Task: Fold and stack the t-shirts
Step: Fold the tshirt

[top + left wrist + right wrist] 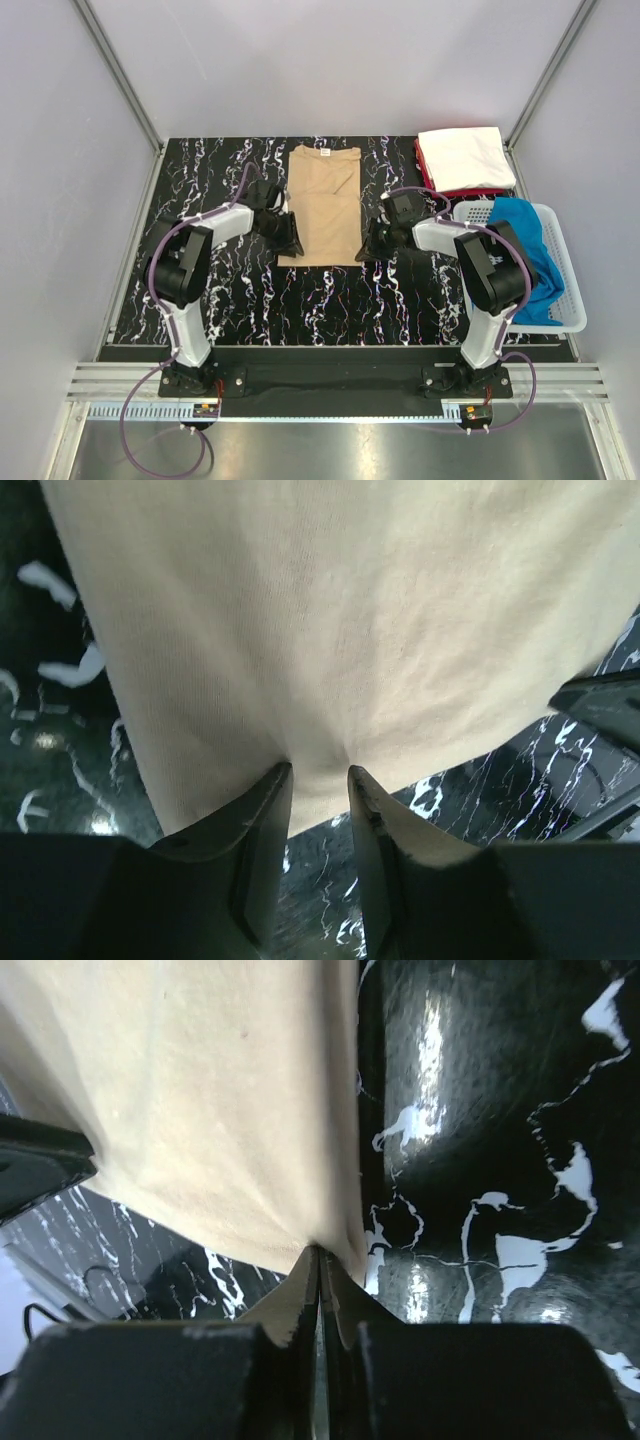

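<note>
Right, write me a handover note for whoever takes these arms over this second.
Left gripper: fingers apart, straddling the near left hem of the tan t-shirt, not clamped.
Right gripper: shut on its near right corner.
The tan t-shirt lies mid-table as a long strip, collar at the far end.
The white t-shirt sits folded on the red t-shirt at the far right. The blue t-shirt is bunched in the basket.
Done: tan narrowed lengthwise, apparently.
Left: probably close the left fingers, fold the tan end over end, stack it, then do the blue.
</note>
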Available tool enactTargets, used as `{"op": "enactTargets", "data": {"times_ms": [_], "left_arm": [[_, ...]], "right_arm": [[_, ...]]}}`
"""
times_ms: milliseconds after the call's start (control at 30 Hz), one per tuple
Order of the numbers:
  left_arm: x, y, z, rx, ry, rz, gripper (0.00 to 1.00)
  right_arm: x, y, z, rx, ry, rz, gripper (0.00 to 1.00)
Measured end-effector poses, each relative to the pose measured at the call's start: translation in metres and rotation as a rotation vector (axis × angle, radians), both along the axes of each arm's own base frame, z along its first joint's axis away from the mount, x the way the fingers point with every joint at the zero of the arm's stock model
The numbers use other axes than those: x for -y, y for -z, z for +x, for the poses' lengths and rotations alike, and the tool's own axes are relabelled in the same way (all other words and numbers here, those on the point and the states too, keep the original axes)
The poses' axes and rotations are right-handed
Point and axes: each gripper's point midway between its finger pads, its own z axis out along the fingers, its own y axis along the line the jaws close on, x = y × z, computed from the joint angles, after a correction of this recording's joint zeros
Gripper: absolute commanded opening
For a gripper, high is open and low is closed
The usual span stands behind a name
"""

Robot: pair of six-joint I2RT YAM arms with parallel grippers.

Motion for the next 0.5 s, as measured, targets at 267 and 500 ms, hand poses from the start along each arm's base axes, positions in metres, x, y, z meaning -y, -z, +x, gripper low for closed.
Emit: {"op": "enactTargets", "data": {"times_ms": [267, 500], "left_arm": [[-0.025, -0.029, -0.006, 0.102, -0.047, 0.088, 0.41], [-0.059, -0.027, -0.032, 0.090, -0.129, 0.081, 0.44]], "right_arm": [[0.009, -0.007, -0.006, 0.023, 0.004, -0.026, 0.29], [0.021, -0.043, -0.023, 0.049, 0.106, -0.002, 0.46]]}}
